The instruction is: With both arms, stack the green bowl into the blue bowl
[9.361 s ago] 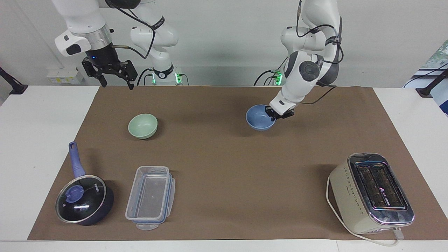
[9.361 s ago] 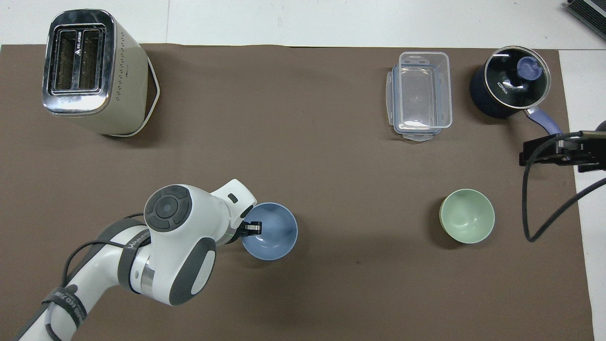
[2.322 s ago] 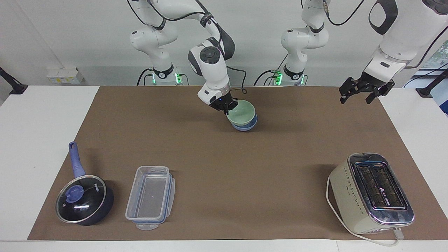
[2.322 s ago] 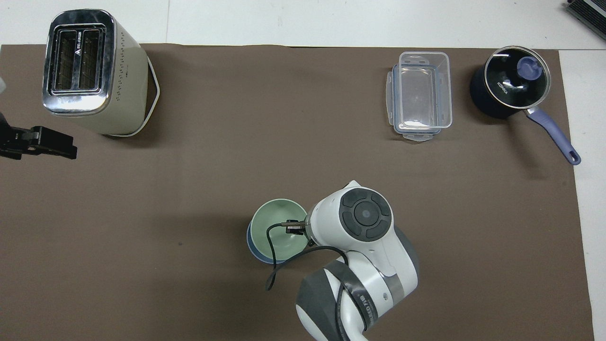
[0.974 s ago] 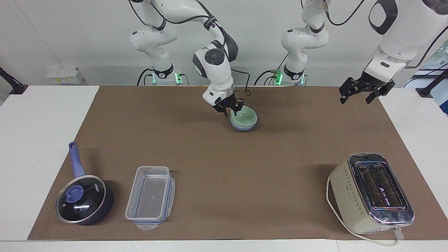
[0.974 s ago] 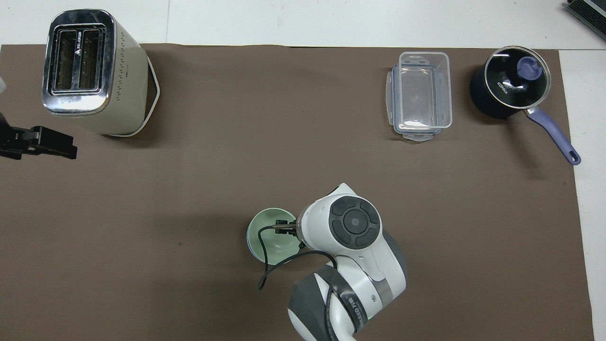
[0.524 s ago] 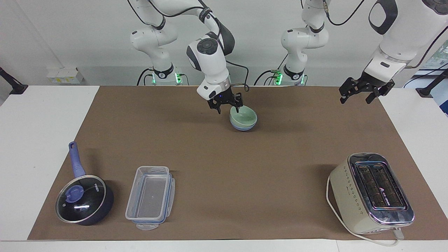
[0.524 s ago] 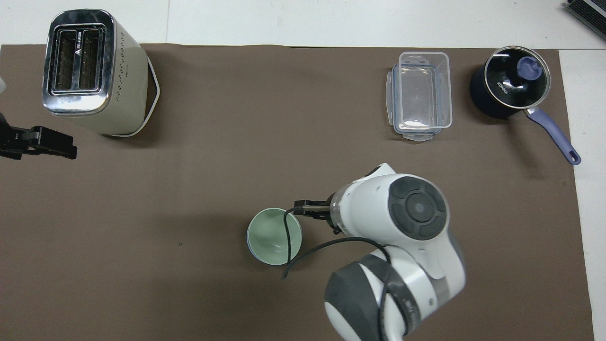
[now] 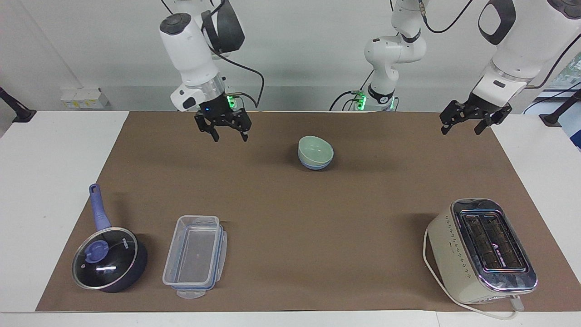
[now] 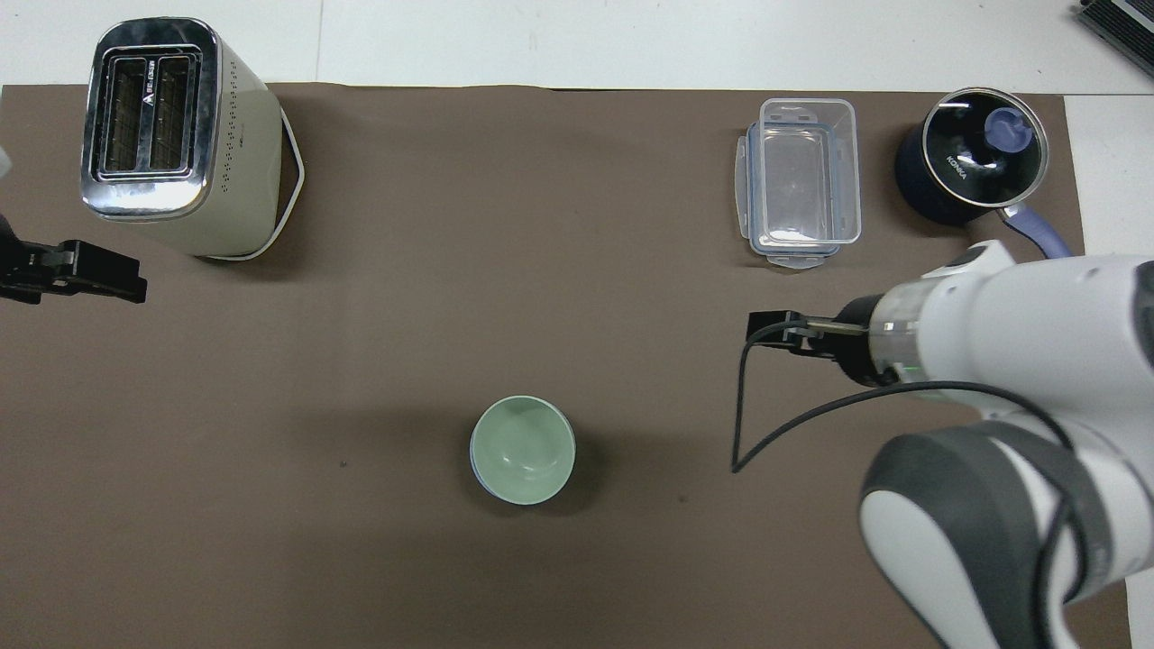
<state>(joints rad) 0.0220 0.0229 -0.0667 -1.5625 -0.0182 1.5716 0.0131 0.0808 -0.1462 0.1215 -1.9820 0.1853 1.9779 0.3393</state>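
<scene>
Both empty, the right end effector (image 9: 225,133) and left end effector (image 9: 467,123) hung wide open over the bench; farther out, the green bowl (image 9: 315,149) sat nested in the blue bowl (image 9: 316,164). Any remaining retreat was best kept high, leaving the stack undisturbed.

The white jointed right arm holds its black two-finger right gripper (image 9: 230,133) raised and pointing down, fingers spread, empty. The white left arm waits, its black left gripper (image 9: 462,126) hanging raised, fingers apart, holding nothing.
</scene>
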